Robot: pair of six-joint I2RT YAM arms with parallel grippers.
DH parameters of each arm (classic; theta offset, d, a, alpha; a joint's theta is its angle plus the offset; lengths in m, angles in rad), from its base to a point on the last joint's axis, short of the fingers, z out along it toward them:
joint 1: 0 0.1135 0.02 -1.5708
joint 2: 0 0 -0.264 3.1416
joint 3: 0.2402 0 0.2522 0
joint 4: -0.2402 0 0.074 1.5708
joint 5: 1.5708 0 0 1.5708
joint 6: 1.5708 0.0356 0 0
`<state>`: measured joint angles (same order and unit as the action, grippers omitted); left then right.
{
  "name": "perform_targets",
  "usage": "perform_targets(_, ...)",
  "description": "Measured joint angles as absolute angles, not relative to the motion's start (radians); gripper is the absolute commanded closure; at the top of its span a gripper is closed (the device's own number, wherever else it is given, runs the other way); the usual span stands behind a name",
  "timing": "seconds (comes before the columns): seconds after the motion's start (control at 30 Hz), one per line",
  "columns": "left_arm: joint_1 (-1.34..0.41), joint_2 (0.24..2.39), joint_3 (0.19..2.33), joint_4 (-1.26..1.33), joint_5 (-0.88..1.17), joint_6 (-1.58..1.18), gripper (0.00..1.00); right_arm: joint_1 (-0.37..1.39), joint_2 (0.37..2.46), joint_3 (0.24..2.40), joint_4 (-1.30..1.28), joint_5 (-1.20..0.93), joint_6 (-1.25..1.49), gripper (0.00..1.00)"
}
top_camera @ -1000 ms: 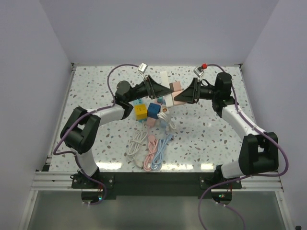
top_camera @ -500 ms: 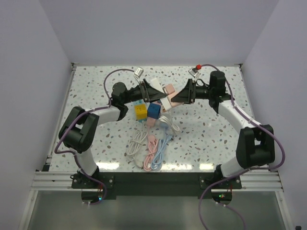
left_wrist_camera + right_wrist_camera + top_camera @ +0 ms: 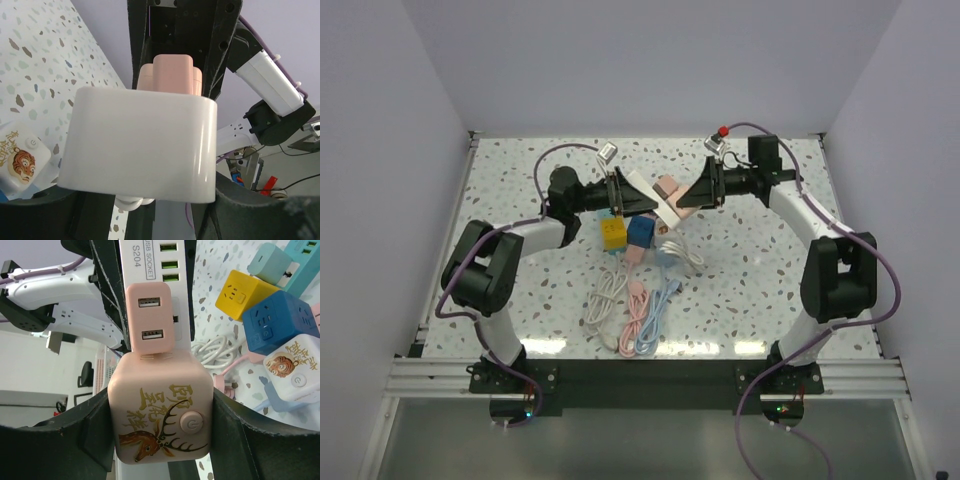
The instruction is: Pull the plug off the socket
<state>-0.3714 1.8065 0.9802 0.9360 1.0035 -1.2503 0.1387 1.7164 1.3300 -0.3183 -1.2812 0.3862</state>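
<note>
A white power strip (image 3: 642, 190) is held off the table, tilted, between the two arms. My left gripper (image 3: 618, 195) is shut on one end of it; in the left wrist view the strip's end (image 3: 140, 145) fills the space between the dark fingers (image 3: 250, 210). A pink cube plug with a gold deer print (image 3: 162, 405) sits against the strip's face (image 3: 156, 260), with a pink USB block (image 3: 150, 322) just beyond it. My right gripper (image 3: 162, 415) is shut on the cube's sides. The cube also shows in the top view (image 3: 672, 190) and the left wrist view (image 3: 171, 75).
On the table below lie a yellow cube socket (image 3: 613, 233), a blue cube socket (image 3: 641, 231), a white tiger-print cube (image 3: 295, 372) and a teal plug (image 3: 267, 262). Coiled white, pink and blue cables (image 3: 635, 310) lie nearer the front edge.
Both grippers have come down a little, carrying the white strip and the pink cube together. The strip now sits tilted between them, off the table.
</note>
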Motion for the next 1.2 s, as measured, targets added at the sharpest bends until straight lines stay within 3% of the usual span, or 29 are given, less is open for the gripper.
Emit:
perform_targets(0.2,-0.361,1.806,0.980,0.892,1.047,-1.213,0.99,0.162,1.722,1.333,-0.403,-1.266,0.307,1.00)
perform_targets(0.23,-0.357,1.806,0.980,0.889,1.055,-1.209,0.65,0.171,1.722,1.333,-0.411,-1.258,0.298,1.00)
perform_targets(0.3,-0.348,1.806,0.979,0.888,1.071,-1.210,0.44,0.183,1.717,1.324,-0.403,-1.241,0.299,1.00)
perform_targets(0.33,-0.345,1.806,0.979,0.889,1.074,-1.211,0.12,0.185,1.710,1.313,-0.392,-1.234,0.307,1.00)
perform_targets(0.37,-0.345,1.806,0.978,0.891,1.071,-1.213,0.01,0.186,1.698,1.303,-0.385,-1.220,0.323,1.00)
perform_targets(0.6,-0.260,1.711,0.995,0.796,0.945,-1.177,0.00,0.149,1.625,1.249,-0.421,-0.931,0.413,1.00)
perform_targets(0.77,-0.291,1.661,1.183,0.468,0.817,-1.006,0.00,0.151,1.568,1.302,-0.546,-0.733,0.377,1.00)
perform_targets(0.93,-0.411,1.717,1.440,0.148,0.659,-0.844,0.00,0.179,1.477,1.364,-0.672,-0.513,0.297,1.00)
perform_targets(1.2,-0.524,1.906,1.593,-0.069,0.521,-0.801,0.00,0.185,1.296,1.354,-0.762,-0.333,0.247,1.00)
